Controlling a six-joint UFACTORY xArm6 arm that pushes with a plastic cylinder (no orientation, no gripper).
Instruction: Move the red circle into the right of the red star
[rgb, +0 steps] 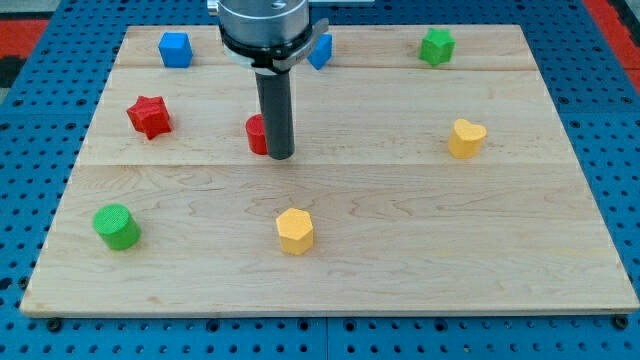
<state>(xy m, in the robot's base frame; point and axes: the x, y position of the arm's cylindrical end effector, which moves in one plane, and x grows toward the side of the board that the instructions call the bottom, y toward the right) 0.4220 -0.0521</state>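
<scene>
Upright from the view's top, the straight dark rod plants my tip (279, 155) on the pale wooden board (330, 270), touching the right side of the half-hidden red circle block (257, 134). Well apart to its left lies the red star block (149, 116).

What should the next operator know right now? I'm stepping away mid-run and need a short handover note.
My tip is down on the board, against the view's right side of the red circle, which it partly hides.
The red star lies apart from the circle, toward the view's left and slightly higher.
Done: tip placed on the circle's far side from the star.
Left: push the circle toward the view's left until it sits just right of the star; a clear gap remains between them.
The other blocks lie off that path.
</scene>
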